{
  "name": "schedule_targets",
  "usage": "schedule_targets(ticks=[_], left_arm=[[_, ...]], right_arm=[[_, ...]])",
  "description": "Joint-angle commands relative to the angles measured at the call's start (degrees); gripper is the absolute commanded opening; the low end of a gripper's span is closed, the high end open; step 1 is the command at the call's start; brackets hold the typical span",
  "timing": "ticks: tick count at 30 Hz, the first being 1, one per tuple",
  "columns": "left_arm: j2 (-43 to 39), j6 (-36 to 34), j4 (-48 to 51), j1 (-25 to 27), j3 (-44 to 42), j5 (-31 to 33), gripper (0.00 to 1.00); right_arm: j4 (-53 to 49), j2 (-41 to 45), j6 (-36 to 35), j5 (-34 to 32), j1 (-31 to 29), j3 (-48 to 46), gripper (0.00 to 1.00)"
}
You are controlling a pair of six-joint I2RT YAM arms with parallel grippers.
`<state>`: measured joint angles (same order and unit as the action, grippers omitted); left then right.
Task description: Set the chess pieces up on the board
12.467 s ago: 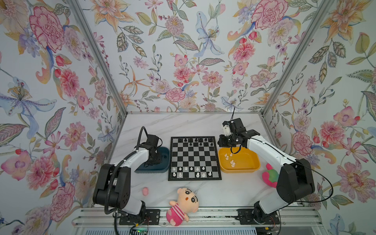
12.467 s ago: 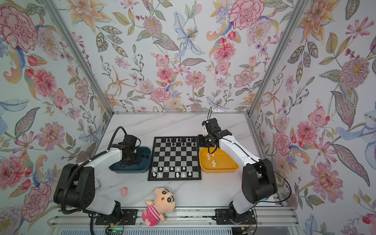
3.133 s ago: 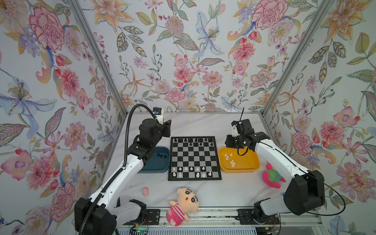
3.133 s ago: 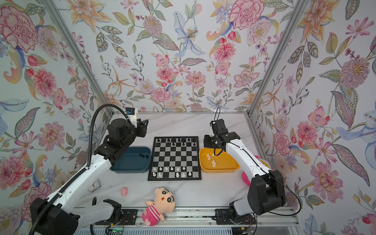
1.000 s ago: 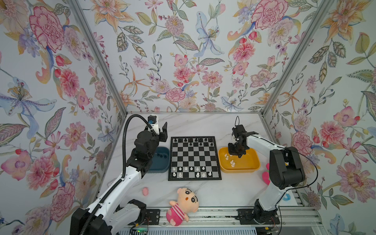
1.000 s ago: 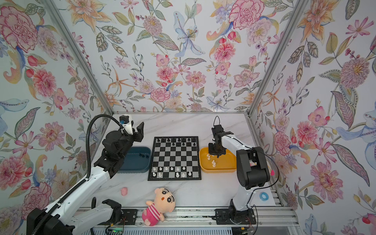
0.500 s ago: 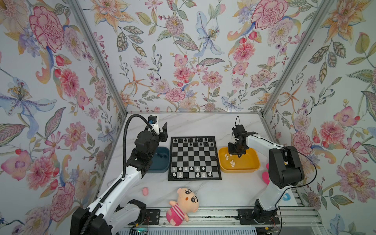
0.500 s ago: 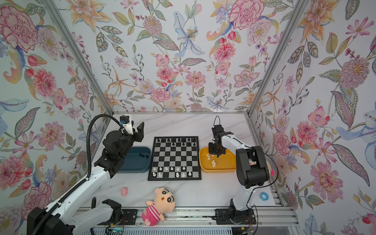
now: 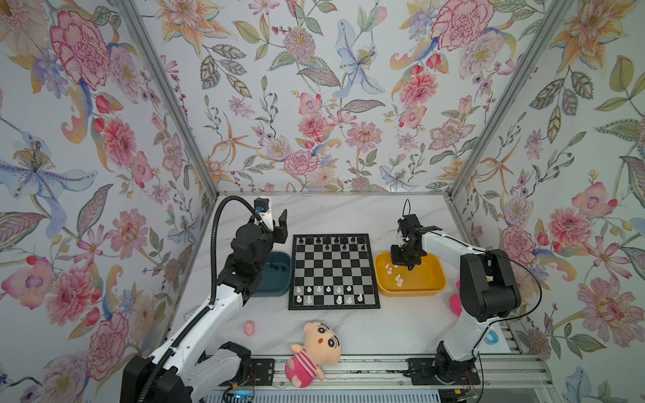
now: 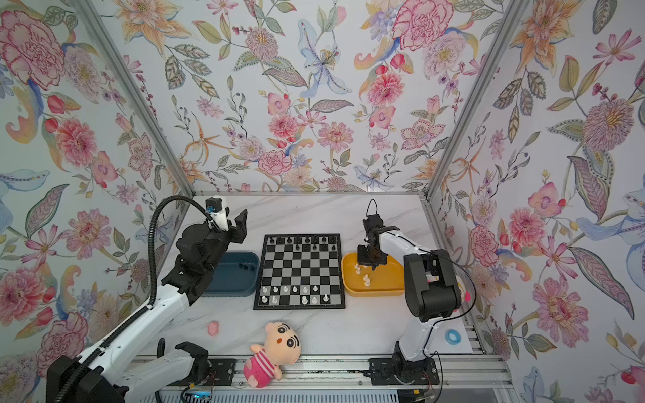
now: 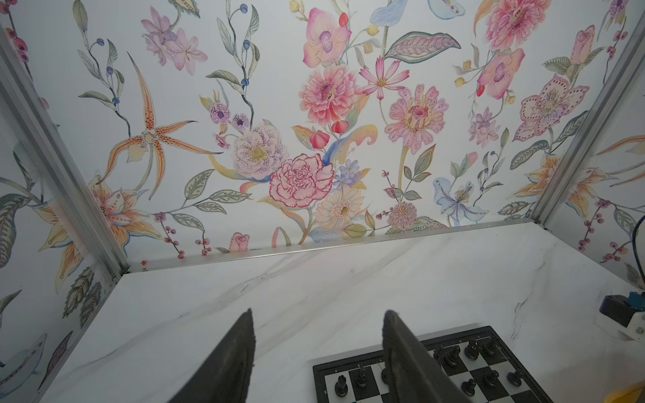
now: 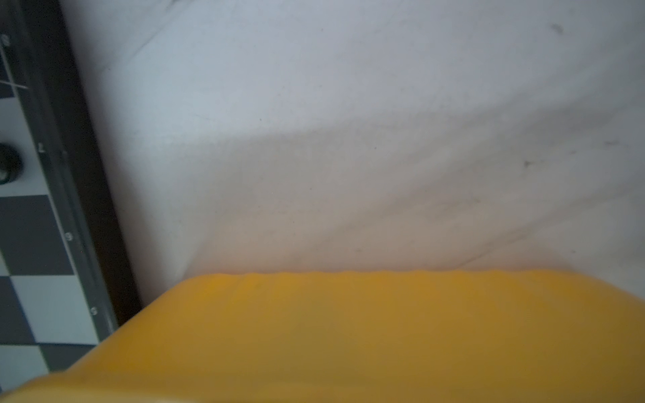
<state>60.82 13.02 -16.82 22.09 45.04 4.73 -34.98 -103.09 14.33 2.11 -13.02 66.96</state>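
The right gripper dips into the yellow tray, right of the centre-frame chessboard, over loose white chess pieces. I cannot tell whether its jaws have met. An off-centre pinch could flick a small piece away. The left gripper hangs apart, empty.

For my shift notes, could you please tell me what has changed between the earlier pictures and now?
The left gripper rose from the blue tray and now points at the back wall, open and empty. The right gripper came down into the yellow tray. The board and plush doll look unmoved.
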Motion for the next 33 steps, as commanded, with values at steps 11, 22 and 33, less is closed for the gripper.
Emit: schedule_targets(ticks=[11,22,33], left_arm=[[0.62,-0.21,-1.07,0.05,1.03,-0.95,0.6],[0.55,-0.19,-2.12,-0.16,-0.01,-1.39,0.6],[-0.34,0.45,-3.82,-0.64,-2.04,-1.83,0.6]], right_arm=[[-1.37,-0.43,0.61,0.11,0.18,0.69,0.08],[-9.11,3.04,-1.07,-2.16,-1.62,5.21,0.08],[-19.04,5.91,-2.96,-4.64,-4.62,11.33,0.08]])
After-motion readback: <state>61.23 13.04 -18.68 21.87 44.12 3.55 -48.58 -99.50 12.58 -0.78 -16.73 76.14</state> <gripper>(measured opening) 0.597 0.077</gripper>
